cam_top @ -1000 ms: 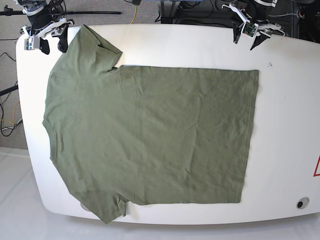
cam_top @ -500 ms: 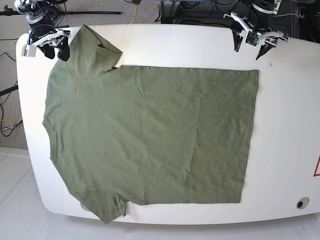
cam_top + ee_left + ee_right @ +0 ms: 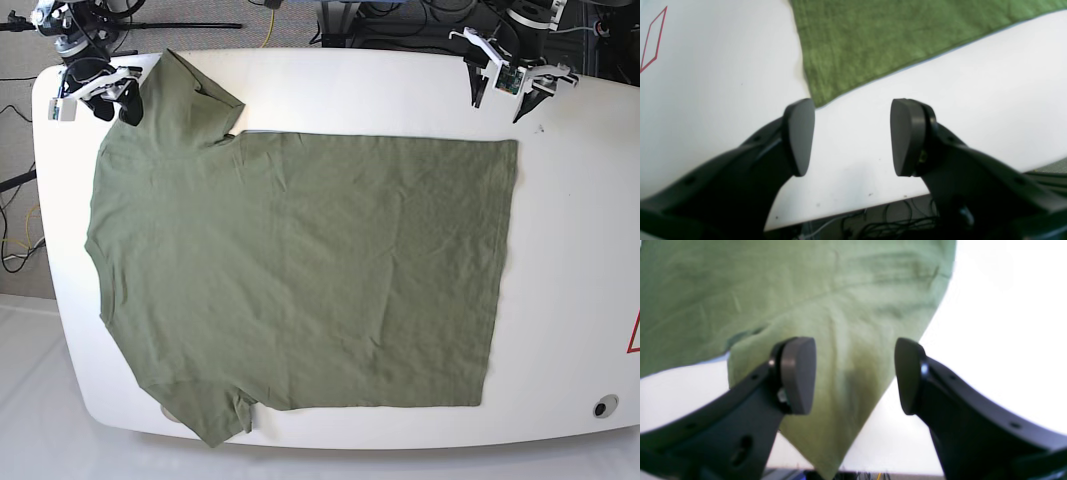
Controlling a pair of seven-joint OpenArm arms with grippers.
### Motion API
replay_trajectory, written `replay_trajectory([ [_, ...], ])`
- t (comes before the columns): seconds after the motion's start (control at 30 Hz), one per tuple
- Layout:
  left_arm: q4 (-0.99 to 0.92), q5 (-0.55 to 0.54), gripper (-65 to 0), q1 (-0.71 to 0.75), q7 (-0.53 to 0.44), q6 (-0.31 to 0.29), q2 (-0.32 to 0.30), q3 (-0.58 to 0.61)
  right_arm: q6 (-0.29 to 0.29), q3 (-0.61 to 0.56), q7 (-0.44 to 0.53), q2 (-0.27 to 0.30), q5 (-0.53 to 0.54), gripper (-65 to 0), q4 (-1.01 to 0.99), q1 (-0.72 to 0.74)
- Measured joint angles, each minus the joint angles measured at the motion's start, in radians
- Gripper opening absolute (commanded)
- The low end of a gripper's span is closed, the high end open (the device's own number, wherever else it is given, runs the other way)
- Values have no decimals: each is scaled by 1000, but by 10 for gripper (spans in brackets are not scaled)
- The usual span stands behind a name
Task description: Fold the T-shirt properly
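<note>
The olive-green T-shirt [image 3: 300, 270] lies spread flat on the white table [image 3: 360, 85], neck to the left and hem to the right. My left gripper [image 3: 497, 98] hovers open just beyond the shirt's far hem corner [image 3: 816, 98], nothing between its fingers. In the left wrist view the left gripper [image 3: 851, 136] is over bare table, with the T-shirt [image 3: 890, 36] ahead of it. My right gripper [image 3: 113, 103] is open at the far sleeve. In the right wrist view the right gripper [image 3: 853, 375] straddles the sleeve [image 3: 846, 350] without gripping it.
A red outlined mark [image 3: 634, 333] sits at the table's right edge and a round grommet [image 3: 604, 406] near the front right corner. Cables and stands [image 3: 290, 20] lie on the floor behind the table. The near sleeve [image 3: 205, 415] reaches the front edge.
The left gripper has shifted right toward the hem corner and its jaws stand wider. The right gripper has lowered slightly over the far sleeve.
</note>
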Motion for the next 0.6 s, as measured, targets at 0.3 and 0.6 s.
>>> replay_trajectory([
  [0.3, -7, 4, -320, -11, -7, 3, 5, -8, -4, -1, -19, -8, -12, -298, -18, 30],
  [0.6, -21, 13, -320, -22, 0, 4, 2, 5, -19, -6, -47, -8, -15, -299, -94, 31],
])
